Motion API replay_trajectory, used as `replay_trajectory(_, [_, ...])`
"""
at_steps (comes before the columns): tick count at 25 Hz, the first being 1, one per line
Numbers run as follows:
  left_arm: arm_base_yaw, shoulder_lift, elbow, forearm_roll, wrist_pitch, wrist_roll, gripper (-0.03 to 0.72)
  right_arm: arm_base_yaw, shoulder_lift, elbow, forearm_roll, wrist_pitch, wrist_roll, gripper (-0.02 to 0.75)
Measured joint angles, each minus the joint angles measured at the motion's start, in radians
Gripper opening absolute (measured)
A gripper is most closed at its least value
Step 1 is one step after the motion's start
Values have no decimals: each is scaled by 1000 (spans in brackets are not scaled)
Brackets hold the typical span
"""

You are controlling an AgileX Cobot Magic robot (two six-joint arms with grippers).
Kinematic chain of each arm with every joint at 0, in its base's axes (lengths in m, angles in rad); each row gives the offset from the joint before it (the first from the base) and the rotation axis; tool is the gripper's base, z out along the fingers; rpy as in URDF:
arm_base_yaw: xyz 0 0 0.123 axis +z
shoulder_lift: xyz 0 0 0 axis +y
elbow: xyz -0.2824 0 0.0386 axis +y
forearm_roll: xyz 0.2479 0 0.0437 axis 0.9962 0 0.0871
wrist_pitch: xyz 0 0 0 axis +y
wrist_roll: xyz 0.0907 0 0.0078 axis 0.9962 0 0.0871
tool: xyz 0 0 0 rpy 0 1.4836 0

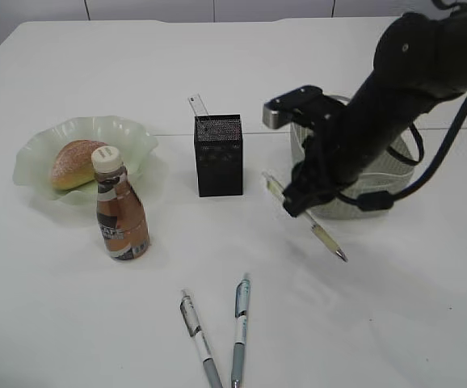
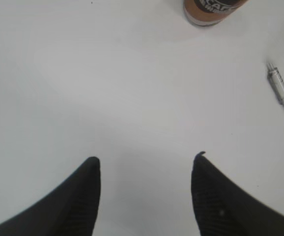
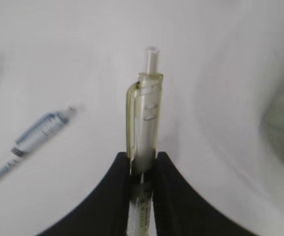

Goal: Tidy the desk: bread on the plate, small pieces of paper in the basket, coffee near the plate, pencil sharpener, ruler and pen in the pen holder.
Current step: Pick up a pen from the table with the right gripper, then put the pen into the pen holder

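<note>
My right gripper [image 1: 298, 200] is shut on a yellowish clear pen [image 1: 324, 236], which also shows in the right wrist view [image 3: 146, 118]; it holds the pen tilted above the table, right of the black mesh pen holder [image 1: 218, 155], where a clear ruler [image 1: 197, 105] stands. Two more pens [image 1: 199, 337] [image 1: 240, 327] lie at the front. Bread [image 1: 75, 163] lies on the green plate [image 1: 128, 133]. The coffee bottle [image 1: 120, 206] stands in front of the plate. My left gripper [image 2: 147, 160] is open and empty over bare table. The pencil sharpener is not visible.
A pale mesh basket [image 1: 395, 166] stands behind my right arm. The left wrist view shows the coffee bottle's base [image 2: 211, 10] and one pen [image 2: 283, 96] at its right edge. The right wrist view shows a blurred blue pen [image 3: 31, 140] at left.
</note>
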Motion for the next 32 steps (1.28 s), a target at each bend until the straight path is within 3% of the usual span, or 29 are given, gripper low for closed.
replay_trajectory(10, [0,0,0,0,9,0,433,-68,3,-187,596,2,-348,91])
replay_trajectory(18, [0,0,0,0,12,0,433,-120,98,-259,1107,-22,-788,91])
replay_trajectory(24, [0,0,0,0,34,-2,433,-125,239,-380,1241,7,-934,91])
replay_trajectory(32, [0,0,0,0,79,-2,433,-127,371,-490,1282,20,-1124,91])
